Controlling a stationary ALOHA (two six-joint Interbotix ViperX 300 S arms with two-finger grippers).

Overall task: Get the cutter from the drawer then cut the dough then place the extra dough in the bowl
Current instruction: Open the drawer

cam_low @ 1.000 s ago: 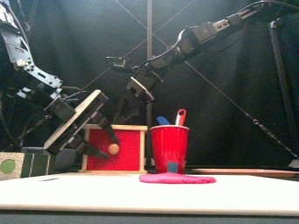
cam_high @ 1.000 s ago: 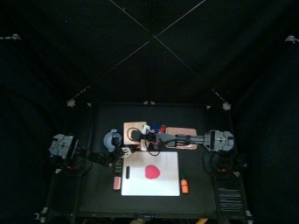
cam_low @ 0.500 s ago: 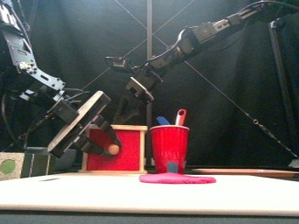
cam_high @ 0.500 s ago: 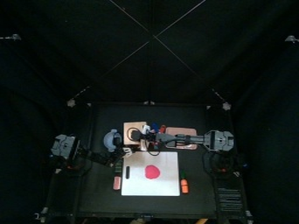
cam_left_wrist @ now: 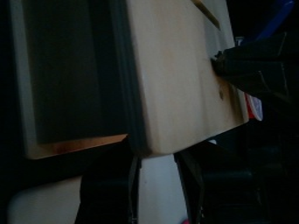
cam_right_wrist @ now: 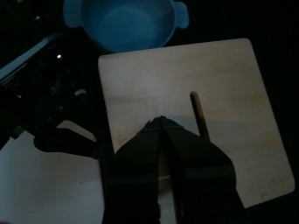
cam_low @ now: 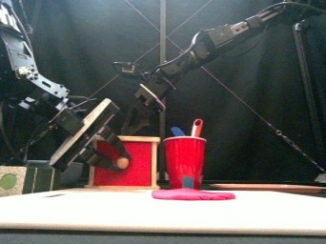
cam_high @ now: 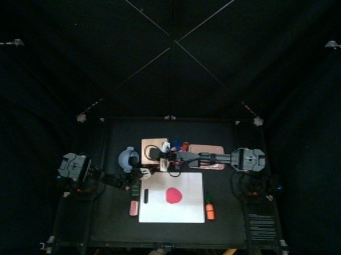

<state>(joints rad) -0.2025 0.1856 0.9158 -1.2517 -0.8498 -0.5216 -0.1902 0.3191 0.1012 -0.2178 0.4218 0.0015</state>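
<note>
left gripper (cam_low: 114, 155) | moved slightly lower and rightward | at red drawer front (cam_low: 140, 168)

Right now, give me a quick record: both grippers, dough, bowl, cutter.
left gripper: at the drawer front, jaws apart
right gripper: over the box, jaws shut
dough: whole disc, flat on the board
bowl: beside the box, empty
cutter: not in sight
</note>
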